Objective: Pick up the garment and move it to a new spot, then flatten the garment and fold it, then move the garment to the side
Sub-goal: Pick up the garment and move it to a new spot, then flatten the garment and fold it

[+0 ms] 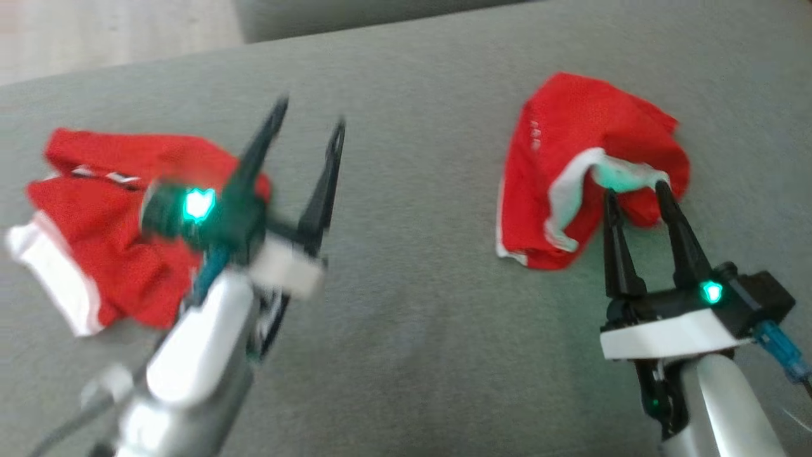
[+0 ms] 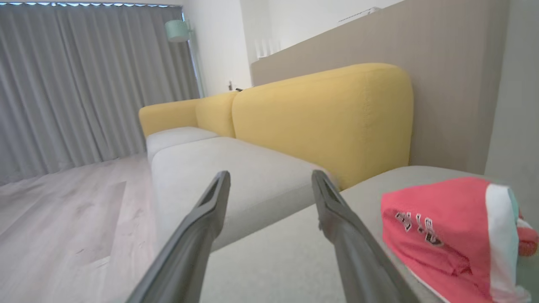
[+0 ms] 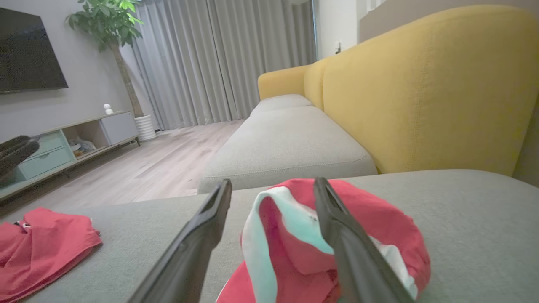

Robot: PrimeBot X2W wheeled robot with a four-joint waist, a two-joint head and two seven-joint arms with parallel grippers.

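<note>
A crumpled red mesh garment with white trim lies on the left part of the broad grey fabric sofa seat, with black lettering near its far edge. The left gripper, blurred in the head view, hangs at that garment's right side with its two long dark fingers spread wide and nothing between them. In the left wrist view the fingers point out over bare seat, with a second red garment off to the right. Well apart on the right of the seat sits this second red garment, bunched up with a white-lined hem turned outward. The right gripper has its fingers spread too, tips at the near edge of this garment. In the right wrist view the white hem shows between the fingers and one finger crosses in front of the cloth, unpinched; whether it touches cannot be told. Beyond the seat are a yellow upholstered backrest, a pale grey seat cushion, a light wooden floor and grey curtains.
</note>
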